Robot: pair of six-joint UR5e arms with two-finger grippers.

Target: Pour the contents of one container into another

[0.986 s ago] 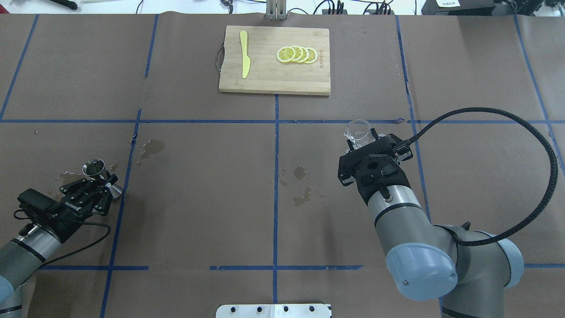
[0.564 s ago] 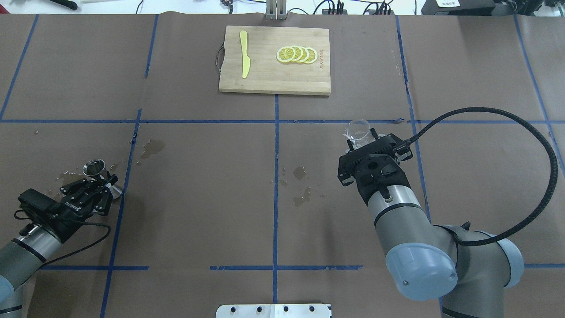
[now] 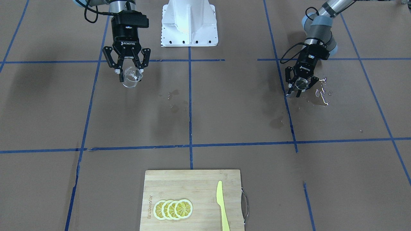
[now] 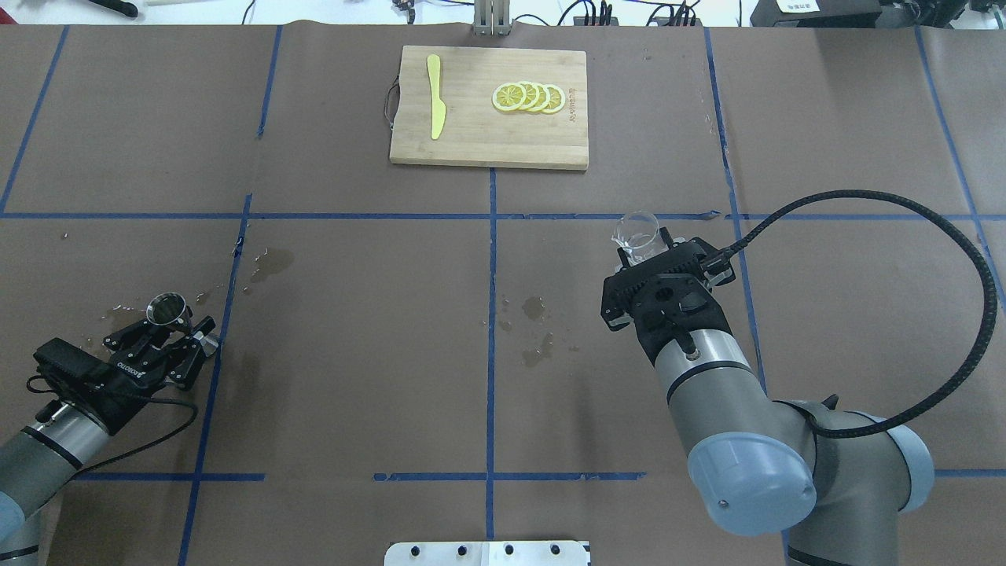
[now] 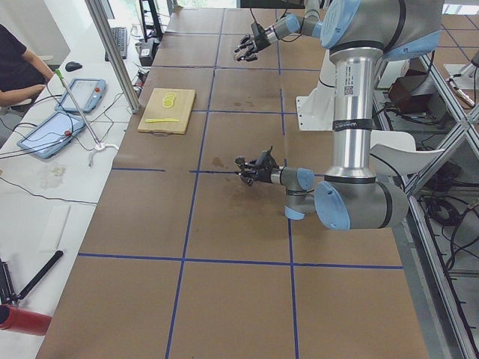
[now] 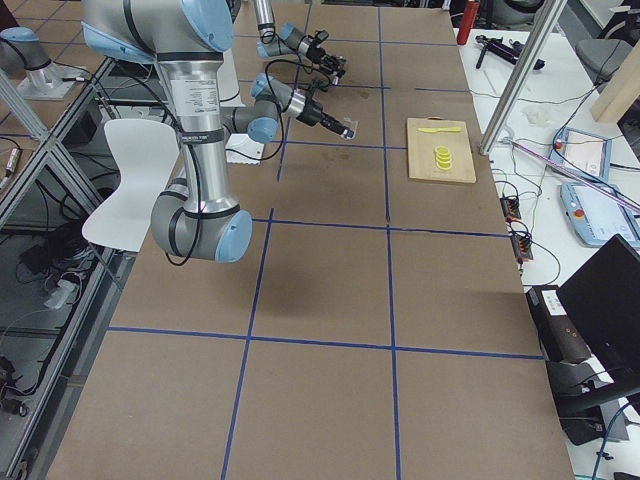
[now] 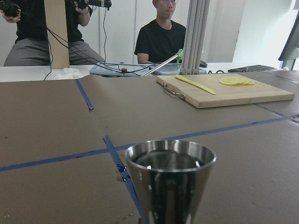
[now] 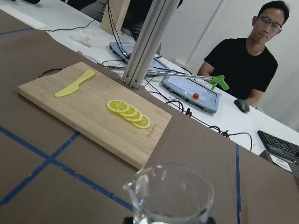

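Observation:
The small steel jigger (image 4: 167,308) sits at the table's left, over a wet patch, with my left gripper (image 4: 169,328) opening around its narrow waist. The left wrist view shows the jigger's (image 7: 170,182) upper cone upright and close, filling the lower middle. The clear glass measuring cup (image 4: 637,234) hangs right of centre, upright, with my right gripper (image 4: 646,248) shut on it. From the front, the cup (image 3: 131,77) is below the right gripper (image 3: 130,71), and the jigger (image 3: 301,83) is inside the left gripper (image 3: 300,86). The cup's (image 8: 170,196) pouring lip points left in the right wrist view.
A wooden cutting board (image 4: 487,145) lies at the far middle with lemon slices (image 4: 528,97) and a yellow knife (image 4: 435,96). Wet stains (image 4: 534,308) mark the paper near the centre, and a puddle (image 3: 321,96) lies beside the jigger. Operators sit beyond the far edge.
The jigger's rim has shifted slightly toward the robot's side, and the left gripper has opened a little. The right arm and the glass cup have not moved.

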